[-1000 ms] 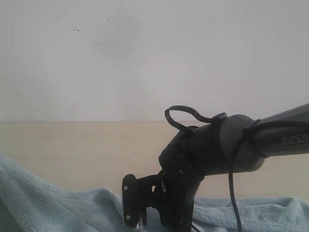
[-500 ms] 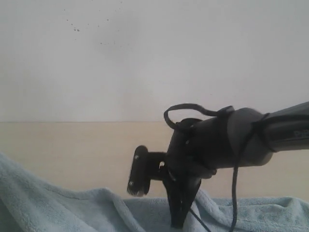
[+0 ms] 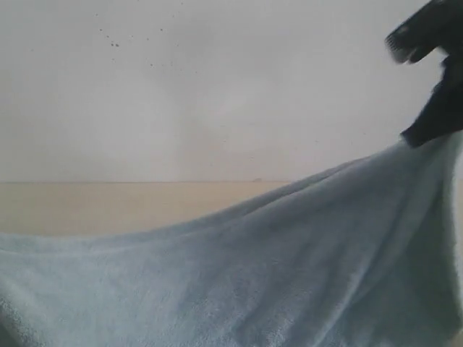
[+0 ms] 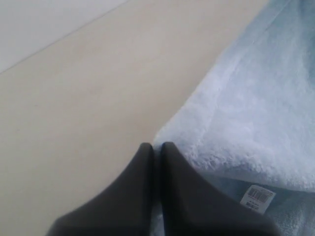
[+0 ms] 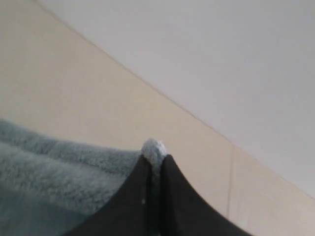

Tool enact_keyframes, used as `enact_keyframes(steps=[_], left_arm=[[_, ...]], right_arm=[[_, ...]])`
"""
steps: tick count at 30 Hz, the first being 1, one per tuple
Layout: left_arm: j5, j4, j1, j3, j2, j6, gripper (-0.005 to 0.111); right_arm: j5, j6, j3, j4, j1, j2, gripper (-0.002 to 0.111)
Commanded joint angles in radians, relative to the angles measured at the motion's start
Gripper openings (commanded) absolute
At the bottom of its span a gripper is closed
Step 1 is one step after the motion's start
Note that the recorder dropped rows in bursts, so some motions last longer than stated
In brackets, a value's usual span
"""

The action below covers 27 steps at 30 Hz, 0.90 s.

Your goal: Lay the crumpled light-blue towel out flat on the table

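Observation:
The light-blue towel hangs as a wide taut sheet, rising from the lower left to the upper right of the exterior view. My right gripper holds its raised corner high at the right edge; in the right wrist view the jaws are shut with a fluffy tuft of towel poking out between them. My left gripper is shut high over the table, with a sliver of towel edge between its fingers. The white label shows beside it. The exterior view does not show the left gripper.
The beige table runs back to a white wall. A seam in the table surface shows in the right wrist view.
The right arm has swung from low at the middle up to the upper right, pulling the towel up. The towel went from a low heap to a raised, stretched sheet.

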<state>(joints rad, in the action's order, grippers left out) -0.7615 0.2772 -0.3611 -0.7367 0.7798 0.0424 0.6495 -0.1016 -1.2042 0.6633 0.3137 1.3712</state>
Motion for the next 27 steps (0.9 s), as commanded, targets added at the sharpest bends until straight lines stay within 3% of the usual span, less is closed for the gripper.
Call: enact_keyframes(steps=[1, 8, 15, 21, 27], left_arm=[[-0.036, -0.007, -0.001, 0.003, -0.057, 0.003, 0.004], [-0.115, 0.000, -0.001, -0.018, -0.194, 0.048, 0.004], [-0.227, 0.024, -0.001, -0.157, -0.317, 0.059, 0.004], [-0.346, 0.022, -0.001, -0.259, -0.352, 0.108, 0.004], [-0.375, -0.042, -0.001, -0.310, -0.352, 0.161, 0.004]], right_arm=[[0.032, 0.021, -0.006, -0.062, -0.108, -0.141, 0.001], [0.124, -0.026, -0.006, -0.091, -0.125, -0.301, 0.001], [0.206, -0.026, -0.006, -0.031, -0.125, -0.448, 0.001], [0.314, -0.022, -0.006, -0.008, -0.125, -0.553, 0.001], [0.418, -0.018, -0.006, 0.060, -0.125, -0.618, 0.001]])
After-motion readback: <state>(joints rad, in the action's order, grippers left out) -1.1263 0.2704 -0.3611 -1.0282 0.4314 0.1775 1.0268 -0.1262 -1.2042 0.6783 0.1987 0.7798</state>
